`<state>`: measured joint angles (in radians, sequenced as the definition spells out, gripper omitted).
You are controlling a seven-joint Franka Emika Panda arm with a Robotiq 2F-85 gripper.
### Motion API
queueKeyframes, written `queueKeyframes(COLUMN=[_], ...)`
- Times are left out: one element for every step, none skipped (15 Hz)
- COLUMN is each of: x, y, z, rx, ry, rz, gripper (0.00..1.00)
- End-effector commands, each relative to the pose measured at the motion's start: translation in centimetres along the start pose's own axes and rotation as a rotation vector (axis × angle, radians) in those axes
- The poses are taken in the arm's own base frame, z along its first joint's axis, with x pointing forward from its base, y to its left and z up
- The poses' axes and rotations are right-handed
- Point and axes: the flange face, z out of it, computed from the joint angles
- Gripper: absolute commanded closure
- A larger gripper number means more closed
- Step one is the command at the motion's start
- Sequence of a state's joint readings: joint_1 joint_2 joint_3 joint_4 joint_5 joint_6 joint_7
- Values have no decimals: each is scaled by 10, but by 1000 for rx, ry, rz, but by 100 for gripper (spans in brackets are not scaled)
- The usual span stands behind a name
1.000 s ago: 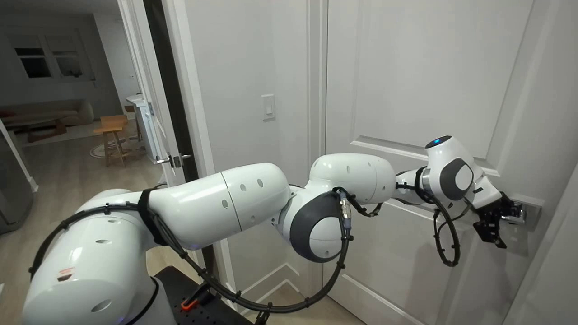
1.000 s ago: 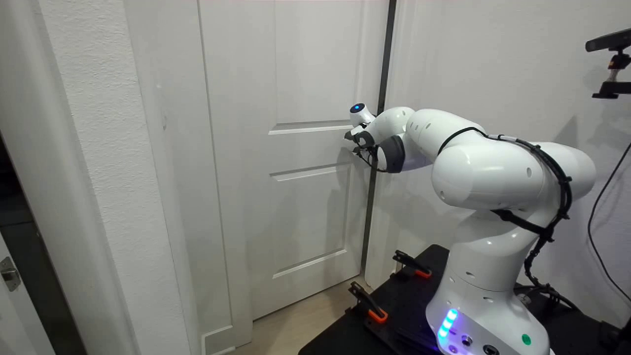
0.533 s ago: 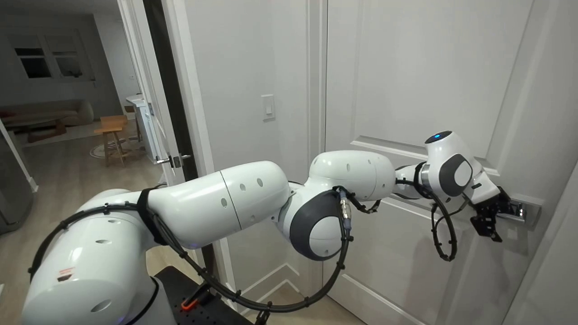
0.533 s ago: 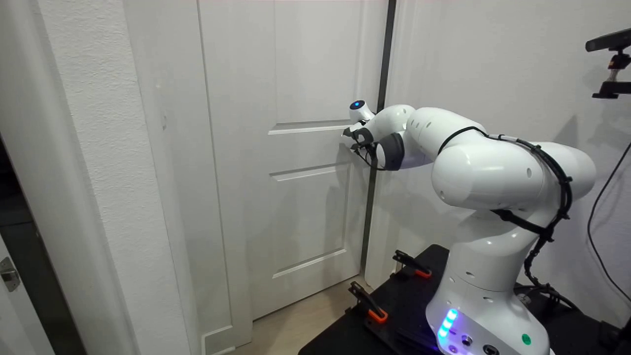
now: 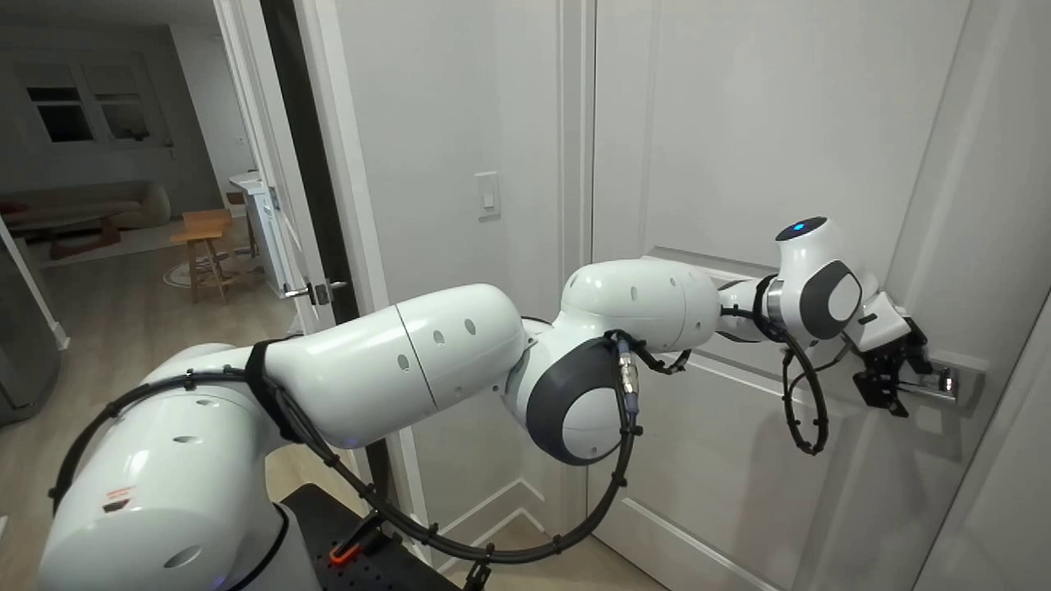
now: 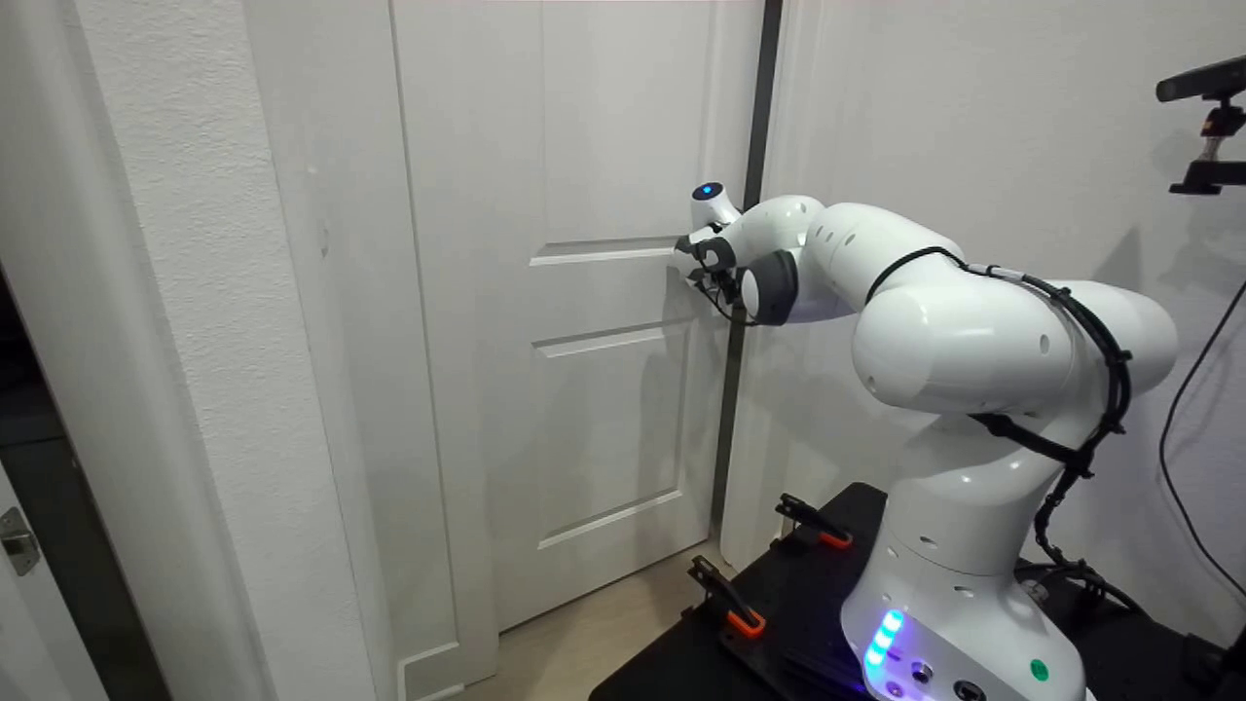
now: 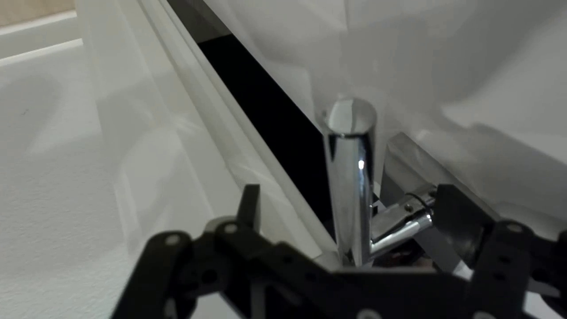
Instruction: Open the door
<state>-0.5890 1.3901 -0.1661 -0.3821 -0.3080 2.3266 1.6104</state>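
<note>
The white panelled door (image 5: pixel 780 131) stands behind my hand in both exterior views, and its face (image 6: pixel 604 419) shows almost whole in an exterior view. A dark strip (image 7: pixel 266 106) runs between its edge and the frame. Its silver lever handle (image 5: pixel 944 390) sticks out from a square plate. In the wrist view the chrome lever (image 7: pixel 350 168) points up the picture, between the widely spread fingers of my gripper (image 7: pixel 349 195), with space on its left side. The right finger (image 7: pixel 456 212) overlaps the lever's stem; contact cannot be made out. In an exterior view, my gripper (image 5: pixel 910 382) is at the lever's free end.
A wall (image 5: pixel 1010 460) rises close beside the handle. Clamps (image 6: pixel 725 594) grip the black table (image 6: pixel 672 672) under the arm's base. At the left, another doorway with a lever (image 5: pixel 308 291) leads to a room with a stool (image 5: pixel 205 234). A camera (image 6: pixel 1202 83) hangs at the right.
My hand and forearm have risen, leaving more of the lever uncovered below the gripper. The jaws have stayed wide apart. The lever looks about level throughout.
</note>
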Motion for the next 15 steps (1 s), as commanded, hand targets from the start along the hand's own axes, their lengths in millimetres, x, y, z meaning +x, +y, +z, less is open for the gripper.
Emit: queueKeyframes(x=[13,16,18,21,24,28,29,35,39,43,47,50,55,58,61], y=[-15,-18,-21,-23,-26,-28,-29,-32,-34,-36,-37,-38,-38,-38,-38], z=[-23,-27,-31,-35,-40,-44,-49,-53,-57,-62,-66,-70,-76,-81,-86], rx=[16,22,27,33,36,39,43,33,30,24,7,-11,-35,-64,-92], ry=[-46,-53,-57,-60,-64,-69,-76,-87,-98,-104,-113,-116,-120,-124,-126], rz=[0,-3,1,4,4,5,4,7,5,1,-5,-10,-15,-26,-34], gripper=[0,0,0,0,0,0,0,0,0,0,0,0,0,0,0])
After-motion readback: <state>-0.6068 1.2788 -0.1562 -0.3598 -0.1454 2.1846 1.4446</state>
